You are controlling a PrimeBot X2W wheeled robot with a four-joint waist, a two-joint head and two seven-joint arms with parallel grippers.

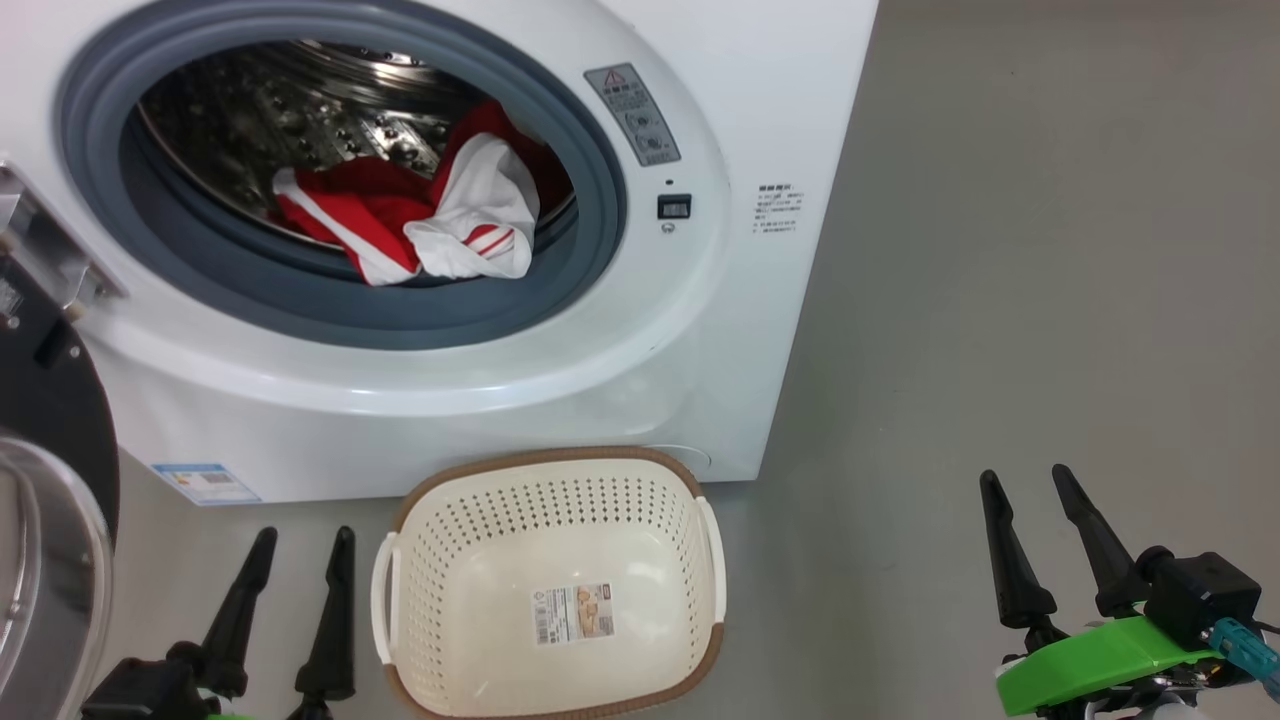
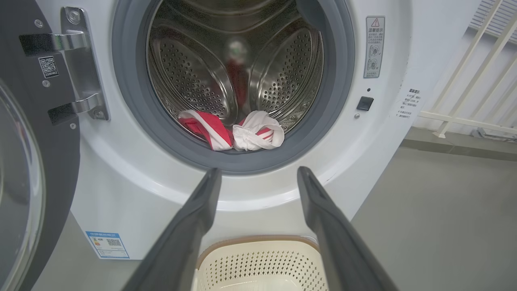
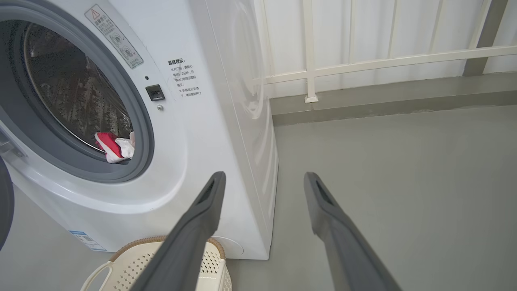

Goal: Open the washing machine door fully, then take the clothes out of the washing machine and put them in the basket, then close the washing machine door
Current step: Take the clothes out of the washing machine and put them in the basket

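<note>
So, closest to the camera, the left pincer (image 1: 304,538) sat low on the left with its two dark fingers spread wide, tips pointing up toward the machine, pinching nothing. The right pincer (image 1: 1024,476) was the same deal over on the right: fingers spread, hovering above the grey floor (image 1: 1000,300), well apart from everything else, with a bright green part behind it.

Just beside the left pincer sat the basket (image 1: 540,458), the cream perforated one with the brown rim and white side handles. It was on the floor right in front of the washing machine (image 1: 500,400), pretty much touching its base. You could see the paper label (image 1: 573,613) on its bottom.

Off to the left, the washing machine door (image 1: 60,420) was swung open, black rim and clear glass bulge at the edge of the head view. From the left wrist view you could make out the metal hinge (image 2: 80,64) holding it to the white front.

Further in, the grey rubber ring (image 1: 330,310) framed the round opening, and the clothes (image 1: 420,215), red with white stripes and a white panel, lay bunched at the bottom front of the steel drum (image 1: 300,110), draped a bit over the lip. Not in the basket yet.

Way in the back, the right wrist view showed a white railing (image 3: 363,64) past the machine's side.
</note>
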